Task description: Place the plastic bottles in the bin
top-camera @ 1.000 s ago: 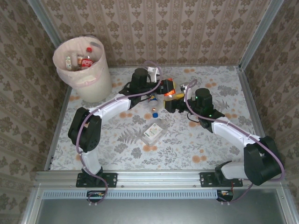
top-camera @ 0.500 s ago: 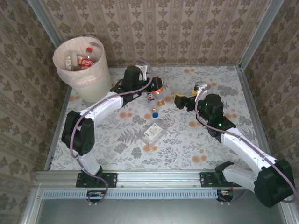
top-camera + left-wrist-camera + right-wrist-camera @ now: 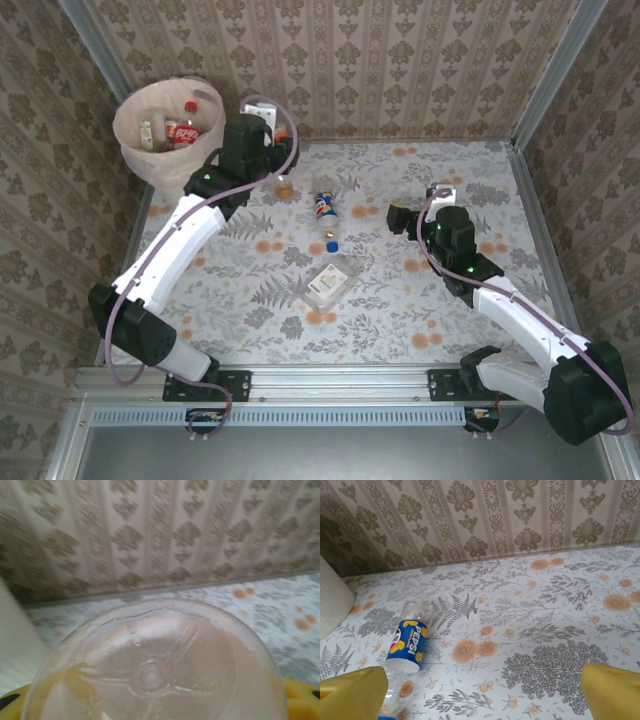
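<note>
Left gripper (image 3: 278, 179) clamped on a clear, orange-tinged plastic bottle (image 3: 150, 670), just right of the round cream bin (image 3: 150, 165), right gripper (image 3: 480, 700) wide open and empty, blue-labelled Pepsi bottle (image 3: 410, 642) lying between the arms

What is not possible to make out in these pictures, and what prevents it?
- Left wrist view: the held bottle is blurred and cut by the lower edge; its base hides label and cap.
- Right wrist view: the Pepsi bottle's cap end is cut off by the lower edge and a yellow finger; the bin by the left edge.
- Top view: the bottles in the bin are too small to count.
</note>
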